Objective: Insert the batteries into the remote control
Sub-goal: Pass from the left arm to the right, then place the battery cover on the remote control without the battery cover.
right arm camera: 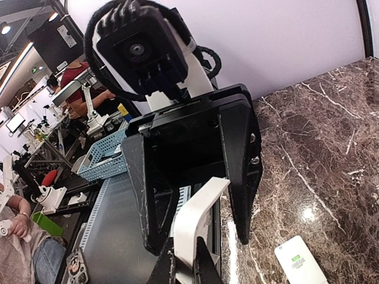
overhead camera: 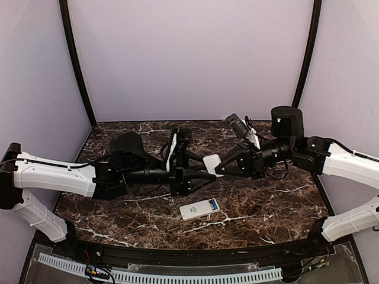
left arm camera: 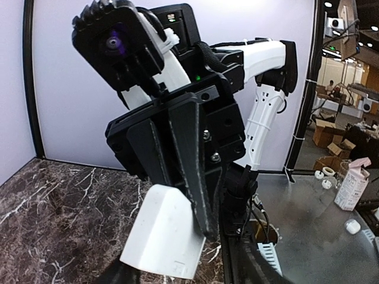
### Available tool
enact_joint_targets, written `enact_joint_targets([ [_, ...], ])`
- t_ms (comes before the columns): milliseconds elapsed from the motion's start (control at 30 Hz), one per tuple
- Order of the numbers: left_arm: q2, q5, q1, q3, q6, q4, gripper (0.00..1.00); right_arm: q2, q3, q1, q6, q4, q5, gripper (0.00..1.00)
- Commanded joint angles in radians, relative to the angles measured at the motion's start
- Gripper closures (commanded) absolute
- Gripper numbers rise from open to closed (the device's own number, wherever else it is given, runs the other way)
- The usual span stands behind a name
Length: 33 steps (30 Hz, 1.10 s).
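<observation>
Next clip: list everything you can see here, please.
table: one, dark brown marble.
remote control: one, white with a blue end, lying near the table's front middle.
plate: one, white, bent, held up at centre between both arms.
batteries: none seen loose.
right gripper: black fingers shut on the plate.
left gripper: black fingers open on either side of the plate.

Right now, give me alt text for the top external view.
The right claw grips a white plate inside the open left claw, above the marble table. The remote control lies flat toward the near edge.
</observation>
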Motion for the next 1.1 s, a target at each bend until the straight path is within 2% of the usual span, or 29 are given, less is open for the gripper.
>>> enact_joint_targets([
  [0,-0.035,-0.079,0.000,-0.027,0.031,-0.052,0.30,-0.024,-0.008,-0.010,0.029,-0.033,0.036,1.00],
  [100,-0.041,-0.134,0.002,-0.033,0.062,-0.109,0.17,-0.020,-0.018,-0.023,0.043,-0.054,0.046,1.00],
  [133,-0.042,-0.155,0.002,-0.032,0.066,-0.123,0.09,-0.016,-0.023,-0.029,0.050,-0.061,0.049,1.00],
  [200,-0.044,-0.178,0.002,-0.032,0.077,-0.157,0.02,-0.007,-0.028,-0.042,0.062,-0.083,0.062,1.00],
  [400,-0.095,-0.287,0.004,-0.079,0.100,-0.241,0.01,0.068,-0.066,-0.107,0.147,-0.123,0.087,1.00],
  [567,-0.068,-0.471,0.022,-0.060,0.086,-0.446,0.01,0.202,-0.113,-0.133,0.229,-0.068,0.074,1.00],
  [633,-0.030,-0.505,0.029,-0.046,0.056,-0.520,0.01,0.259,-0.123,-0.136,0.245,-0.045,0.067,1.00],
  [733,0.024,-0.513,0.052,-0.034,-0.013,-0.595,0.01,0.338,-0.142,-0.149,0.271,0.005,0.052,1.00],
  [867,0.111,-0.495,0.082,-0.036,-0.071,-0.610,0.01,0.438,-0.153,-0.165,0.294,0.065,0.034,1.00],
  [1067,0.193,-0.485,0.095,-0.028,-0.081,-0.630,0.01,0.502,-0.196,-0.182,0.340,0.149,0.030,1.00],
])
